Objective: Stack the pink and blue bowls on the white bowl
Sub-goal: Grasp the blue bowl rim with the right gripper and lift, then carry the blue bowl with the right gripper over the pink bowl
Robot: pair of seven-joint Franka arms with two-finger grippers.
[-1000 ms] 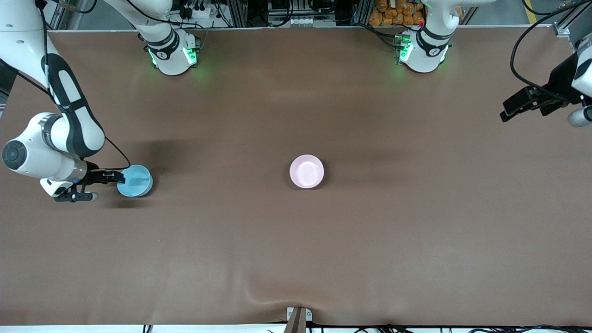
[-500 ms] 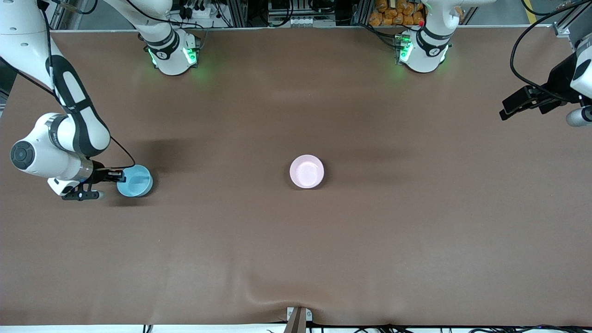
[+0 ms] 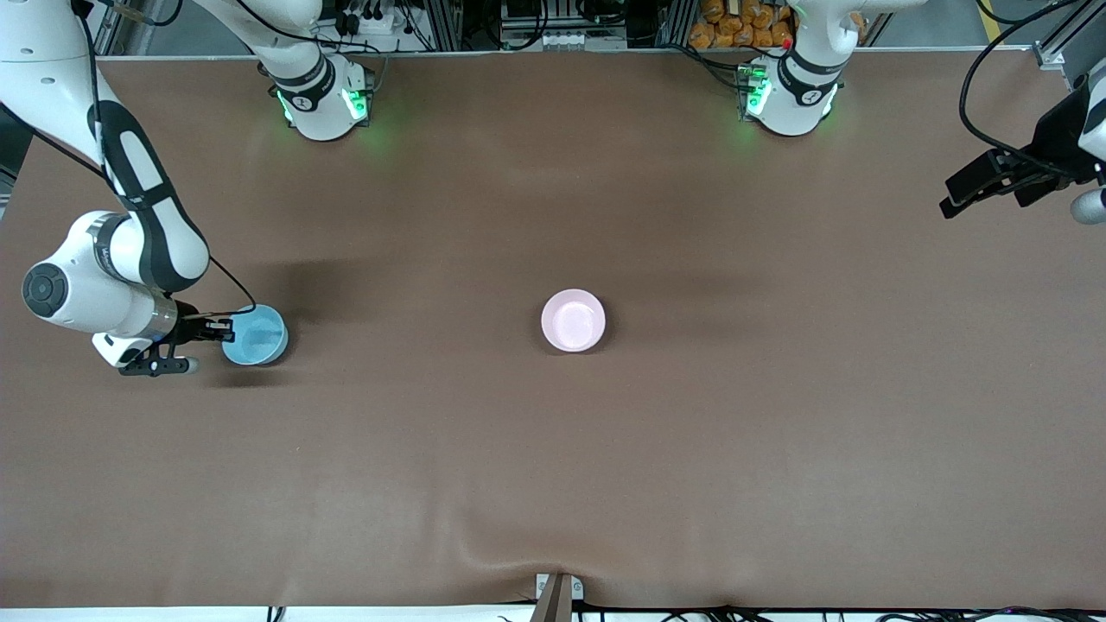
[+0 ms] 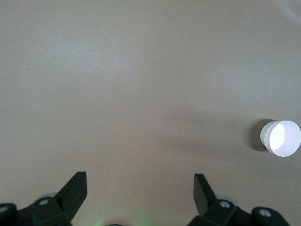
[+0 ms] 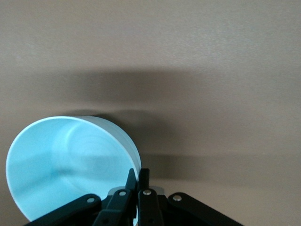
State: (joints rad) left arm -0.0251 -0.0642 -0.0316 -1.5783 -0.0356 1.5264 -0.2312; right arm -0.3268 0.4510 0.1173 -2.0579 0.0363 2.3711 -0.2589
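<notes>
— Two grippers to log. State of each?

— Right gripper [image 5: 137, 181]: jaws pinched together on the rim of the blue bowl [image 3: 256, 335], one finger inside, one outside. The bowl is at the right arm's end of the table and appears tilted in the right wrist view; whether it is clear of the surface cannot be told. Left gripper [image 4: 140, 188]: jaws spread wide, holding nothing, over bare cloth at the left arm's end, waiting.

— Other task items?

— Pink bowl [image 3: 573, 320] stands upright at mid-table, well apart from the blue one. It also shows small and washed-out in the left wrist view [image 4: 281, 138]. A separate white bowl cannot be made out.

— Surface and room?

— Brown table cover [image 3: 778, 432], with a wrinkle at the edge nearest the front camera. Both arm bases [image 3: 321, 102] glow green. Aluminium framing, cables and orange packets [image 3: 743, 24] sit past the table's edge.

— Markings?

— No legible writing. The left arm is cut off by the frame edge.
</notes>
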